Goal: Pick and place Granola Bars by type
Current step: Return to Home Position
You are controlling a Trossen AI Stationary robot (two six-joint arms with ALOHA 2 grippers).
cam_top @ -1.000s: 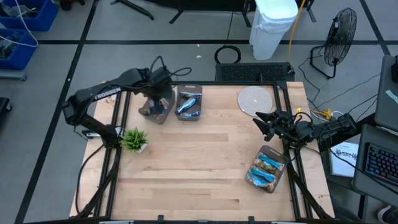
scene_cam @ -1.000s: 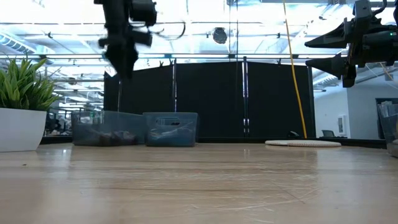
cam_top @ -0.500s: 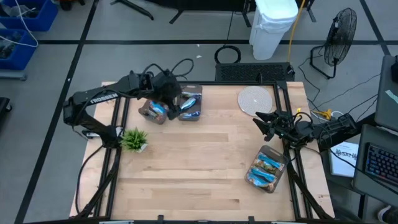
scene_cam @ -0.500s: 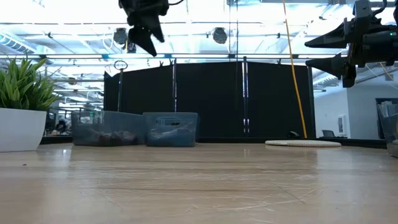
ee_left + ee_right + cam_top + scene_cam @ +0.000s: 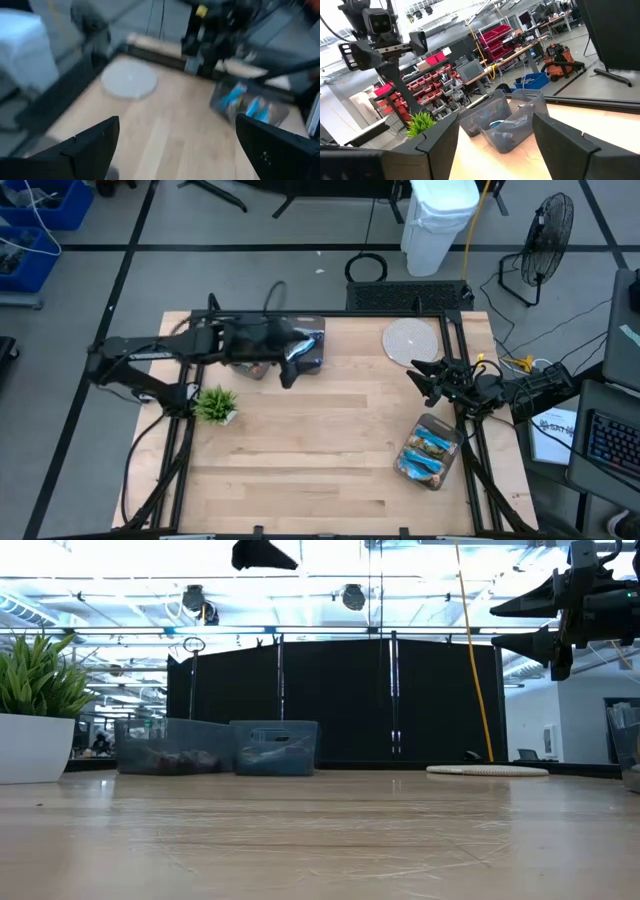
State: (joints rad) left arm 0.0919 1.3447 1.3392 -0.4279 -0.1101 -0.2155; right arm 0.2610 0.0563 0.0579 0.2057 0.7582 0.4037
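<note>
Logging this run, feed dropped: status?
Left end effector open, empty, high near far bins. Right end effector open, empty, at right edge of table. Granola Bars in bins. Nothing in the way.

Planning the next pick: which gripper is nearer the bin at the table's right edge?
Right. The right gripper hangs just beyond the bin; the left gripper is across the table, over the two far bins.

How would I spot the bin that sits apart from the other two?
On the wooden table, look at the right edge, near the right pincer. A clear bin sits there askew, holding blue-wrapped bars; the other two stand together far left.
</note>
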